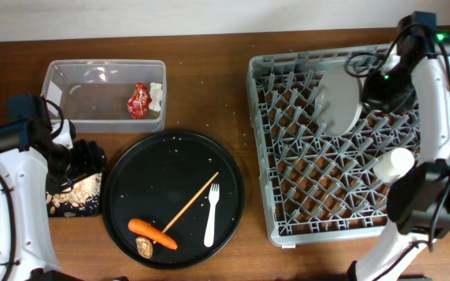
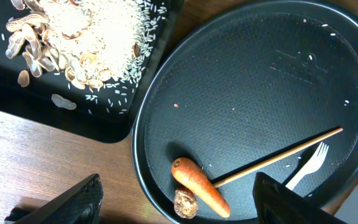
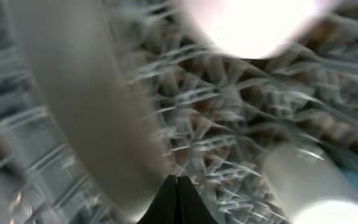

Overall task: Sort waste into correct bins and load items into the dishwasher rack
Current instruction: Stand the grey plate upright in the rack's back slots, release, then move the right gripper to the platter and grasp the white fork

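The orange carrot (image 1: 152, 233) lies at the front of the large round black tray (image 1: 170, 156), beside a white fork (image 1: 212, 215). My left gripper (image 1: 84, 160) is open and empty above the shallow black tray (image 1: 73, 204). In the left wrist view the carrot (image 2: 201, 186) shows between its fingers, farther off; rice crumbs (image 2: 92, 43) lie in the black tray. The red wrapper (image 1: 138, 100) and white scrap (image 1: 156, 95) lie in the clear tub (image 1: 92, 94). My right gripper (image 1: 381, 86) is shut, over the grey rack (image 1: 287, 195), beside the upright white plate (image 1: 338, 97). A white cup (image 1: 393, 164) sits in the rack.
A thin wooden stick (image 1: 190, 203) lies across the round tray, next to the fork (image 2: 309, 163). A small brown lump (image 2: 185, 204) touches the carrot. The right wrist view is blurred; it shows the plate (image 3: 73, 93) at the left and the cup (image 3: 309, 180) at the lower right.
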Motion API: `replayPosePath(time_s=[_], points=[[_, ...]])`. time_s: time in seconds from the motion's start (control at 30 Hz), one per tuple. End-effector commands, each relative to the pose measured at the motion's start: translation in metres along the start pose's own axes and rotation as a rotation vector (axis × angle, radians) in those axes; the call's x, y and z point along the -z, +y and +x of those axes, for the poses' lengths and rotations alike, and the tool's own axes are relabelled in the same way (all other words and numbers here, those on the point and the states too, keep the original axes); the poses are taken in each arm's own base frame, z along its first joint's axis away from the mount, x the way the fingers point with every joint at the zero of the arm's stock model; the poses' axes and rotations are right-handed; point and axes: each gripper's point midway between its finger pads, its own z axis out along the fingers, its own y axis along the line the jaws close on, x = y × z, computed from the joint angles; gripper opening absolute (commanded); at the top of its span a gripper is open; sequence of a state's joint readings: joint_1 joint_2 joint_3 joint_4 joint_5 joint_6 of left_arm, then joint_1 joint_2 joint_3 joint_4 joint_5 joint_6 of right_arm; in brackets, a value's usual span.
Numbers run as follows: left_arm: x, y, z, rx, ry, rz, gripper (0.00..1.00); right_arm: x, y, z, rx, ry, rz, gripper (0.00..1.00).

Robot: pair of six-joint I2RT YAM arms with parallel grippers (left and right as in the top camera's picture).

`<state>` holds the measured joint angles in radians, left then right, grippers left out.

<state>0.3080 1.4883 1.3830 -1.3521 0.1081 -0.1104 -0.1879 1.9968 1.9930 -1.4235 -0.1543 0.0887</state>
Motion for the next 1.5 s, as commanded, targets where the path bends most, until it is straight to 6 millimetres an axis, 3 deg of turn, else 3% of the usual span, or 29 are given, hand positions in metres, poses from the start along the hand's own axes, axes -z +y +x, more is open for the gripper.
replayPosePath(time_s=[0.0, 0.17, 0.27, 0.33, 0.43, 0.5, 0.53, 0.6, 0.67, 0.8, 0.83, 1.0, 1.13, 1.27, 1.37, 1.47], points=[[0.002, -0.002, 0.001, 0.008, -0.007, 0.012, 0.77, 0.022, 0.084, 0.017, 0.376, -0.016, -0.454, 0.05], [0.002, -0.002, 0.001, 0.008, -0.007, 0.012, 0.77, 0.025, 0.089, 0.030, 0.411, 0.019, -0.497, 0.05], [0.002, -0.002, 0.001, 0.008, -0.007, 0.012, 0.77, 0.027, 0.087, 0.035, 0.400, 0.039, -0.498, 0.12], [0.002, -0.002, 0.001, 0.008, -0.007, 0.012, 0.77, 0.034, 0.087, 0.042, 0.398, 0.049, -0.490, 0.17], [0.002, -0.002, 0.001, 0.008, -0.007, 0.012, 0.77, 0.062, 0.088, 0.055, 0.416, 0.010, -0.474, 0.22], [0.002, -0.002, 0.001, 0.008, -0.007, 0.012, 0.78, 0.082, 0.097, 0.071, 0.447, -0.010, -0.475, 0.36], [0.002, -0.002, 0.001, 0.008, -0.010, 0.012, 0.78, 0.096, 0.109, 0.088, 0.485, -0.007, -0.481, 0.44], [0.002, -0.002, 0.000, 0.008, -0.011, 0.012, 0.78, 0.102, 0.132, 0.114, 0.497, 0.044, -0.469, 0.45], [0.002, -0.002, 0.000, 0.008, -0.010, 0.012, 0.78, 0.097, 0.150, 0.130, 0.485, 0.096, -0.411, 0.45], [0.002, -0.002, 0.000, 0.008, -0.011, 0.012, 0.78, 0.078, 0.205, 0.167, 0.525, 0.132, -0.270, 0.55], [0.002, -0.002, 0.000, 0.008, -0.010, 0.012, 0.78, 0.072, 0.218, 0.175, 0.527, 0.122, -0.225, 0.65], [0.002, -0.002, 0.000, 0.008, -0.010, 0.012, 0.78, 0.033, 0.264, 0.211, 0.485, 0.125, -0.120, 0.68], [0.002, -0.002, 0.000, 0.008, -0.010, 0.012, 0.78, -0.027, 0.268, 0.238, 0.395, 0.194, -0.062, 0.67], [0.002, -0.002, 0.000, 0.008, -0.010, 0.012, 0.78, -0.097, 0.253, 0.257, 0.271, 0.217, -0.031, 0.67], [0.002, -0.002, 0.000, 0.008, -0.010, 0.013, 0.78, -0.130, 0.253, 0.265, 0.282, 0.182, -0.062, 0.66], [0.002, -0.002, 0.000, 0.008, -0.010, 0.013, 0.78, -0.144, 0.248, 0.265, 0.319, 0.110, -0.020, 0.66]])
